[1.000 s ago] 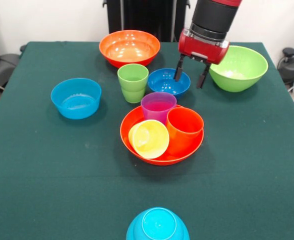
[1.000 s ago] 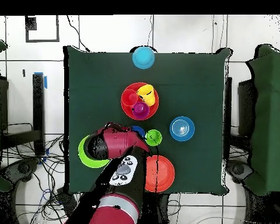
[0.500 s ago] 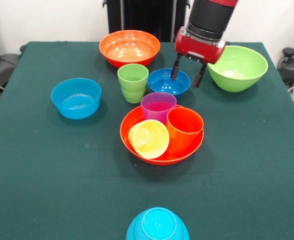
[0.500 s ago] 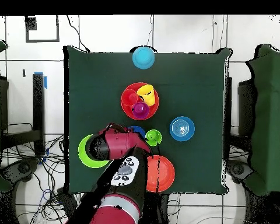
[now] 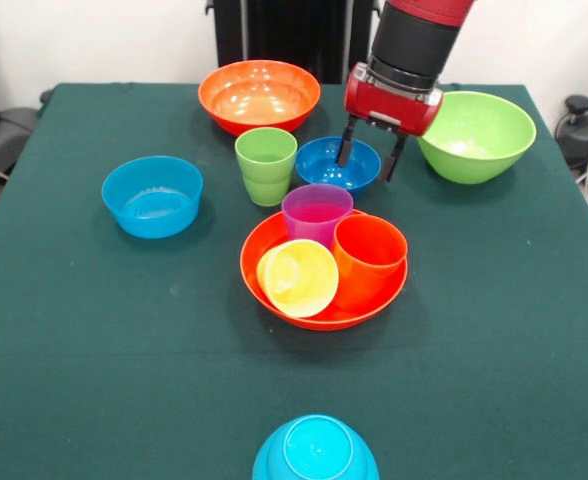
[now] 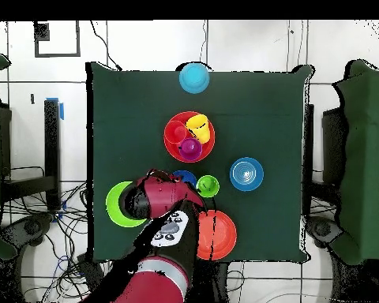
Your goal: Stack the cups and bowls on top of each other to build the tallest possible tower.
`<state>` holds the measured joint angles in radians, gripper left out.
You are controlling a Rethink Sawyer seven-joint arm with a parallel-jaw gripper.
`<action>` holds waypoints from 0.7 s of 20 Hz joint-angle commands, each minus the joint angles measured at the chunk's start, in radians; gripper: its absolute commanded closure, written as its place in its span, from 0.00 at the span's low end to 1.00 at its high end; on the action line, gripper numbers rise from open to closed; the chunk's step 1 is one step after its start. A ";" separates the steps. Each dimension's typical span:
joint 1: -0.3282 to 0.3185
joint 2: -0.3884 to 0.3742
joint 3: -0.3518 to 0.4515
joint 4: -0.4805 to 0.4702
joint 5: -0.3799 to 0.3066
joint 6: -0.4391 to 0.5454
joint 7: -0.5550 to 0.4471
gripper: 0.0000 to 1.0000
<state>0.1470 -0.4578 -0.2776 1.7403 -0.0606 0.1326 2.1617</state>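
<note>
A dark green cloth-covered table [image 5: 94, 330] filled the scene, pale wall behind it. Right under the action sat the small dark blue bowl [image 5: 336, 164], upright, near the table's far middle, just beside the green cup [image 5: 266, 165]. The gripper [image 5: 365, 164] hung over that bowl's right rim with its jaws apart, one finger looking set inside the bowl, the other outside it; neither clearly touched. From overhead the arm covered most of the bowl.

That bowl looked like thin, glossy plastic: light, stiff, and likely slick. My read was that the rim wall was the place to pinch, one finger in, one out, squeezed gently so it wouldn't skate away or tip.

Just in front, the large orange bowl [image 5: 274, 240] held three cups: purple cup [image 5: 316, 213] and orange cup [image 5: 368, 260] upright, yellow cup [image 5: 298, 278] lying on its side, mouth toward the camera. Further out stood the lime green bowl [image 5: 477, 135], a second orange bowl [image 5: 259, 95], a light blue bowl [image 5: 152, 195], and another light blue bowl [image 5: 315, 452] upside down at the near edge.
</note>
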 commanded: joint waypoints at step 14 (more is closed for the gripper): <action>0.010 0.037 0.093 0.076 0.089 -0.100 0.189 0.00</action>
<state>0.1473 -0.4518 -0.2776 1.7728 -0.0155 0.0895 2.1617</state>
